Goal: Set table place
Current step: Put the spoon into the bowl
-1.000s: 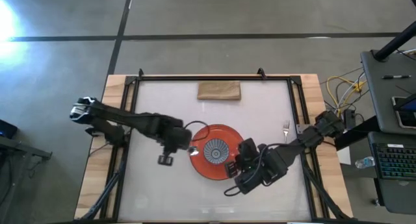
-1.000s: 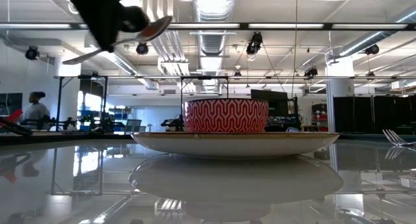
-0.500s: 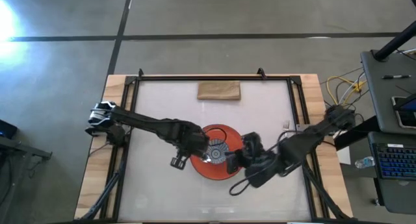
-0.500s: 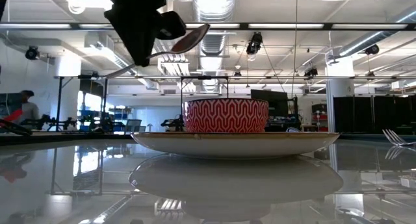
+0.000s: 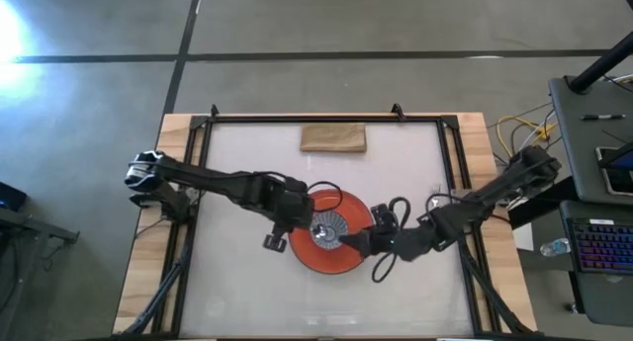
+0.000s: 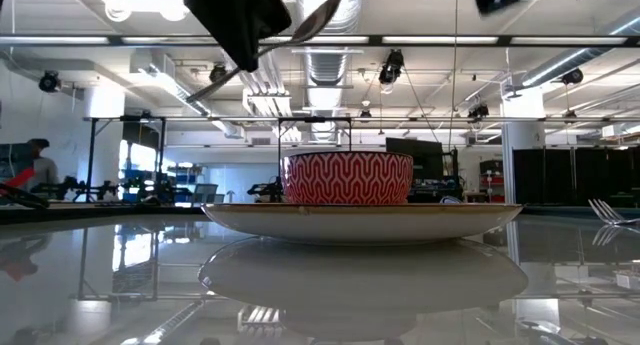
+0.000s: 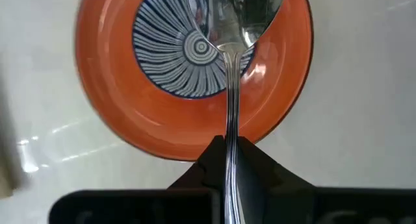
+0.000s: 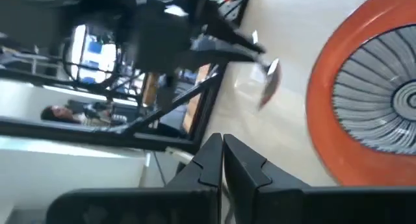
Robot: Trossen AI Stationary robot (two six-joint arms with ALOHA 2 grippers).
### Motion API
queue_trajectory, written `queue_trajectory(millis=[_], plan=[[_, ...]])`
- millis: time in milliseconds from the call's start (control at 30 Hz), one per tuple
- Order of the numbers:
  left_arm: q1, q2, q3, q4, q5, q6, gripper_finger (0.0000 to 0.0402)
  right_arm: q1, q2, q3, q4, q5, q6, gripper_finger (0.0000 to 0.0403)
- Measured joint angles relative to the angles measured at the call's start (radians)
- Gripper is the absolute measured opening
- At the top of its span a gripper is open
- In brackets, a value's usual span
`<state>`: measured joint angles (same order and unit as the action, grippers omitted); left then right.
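Both arms are dark, slender and multi-jointed. The left arm (image 5: 213,183) has a white base joint. A black cable loops beside the right arm (image 5: 475,203).

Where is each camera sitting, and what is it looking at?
High view: above, looking straight down at the table; both arms show.
Low view: at tabletop height, looking level at the bowl on its plate; left gripper overhead with the spoon.
Left wrist view: looks past its fingers down the spoon into the bowl.
Right wrist view: looks past its fingers across the plate.
All four views show the bowl or plate.
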<state>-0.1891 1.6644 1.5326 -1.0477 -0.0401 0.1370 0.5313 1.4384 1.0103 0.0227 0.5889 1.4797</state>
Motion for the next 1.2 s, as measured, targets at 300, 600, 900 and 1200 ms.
queue_trajectory(millis=[300,600,900,1200], plan=[[0.019,0.076,0.004,0.012,0.041,0.004,0.0,-0.028,-0.003,-0.171,0.104,-0.013,0.084,0.0008],[0.066,0.113,0.006,0.069,0.114,0.007,0.0,-0.075,0.002,-0.1,-0.08,-0.059,-0.091,0.0008],[0.094,0.169,0.013,0.072,0.168,0.033,0.0,-0.087,0.002,-0.082,-0.162,-0.069,-0.322,0.0008],[0.106,0.194,0.042,0.082,0.187,0.062,0.0,-0.098,0.015,-0.082,-0.153,-0.132,-0.52,0.0008]])
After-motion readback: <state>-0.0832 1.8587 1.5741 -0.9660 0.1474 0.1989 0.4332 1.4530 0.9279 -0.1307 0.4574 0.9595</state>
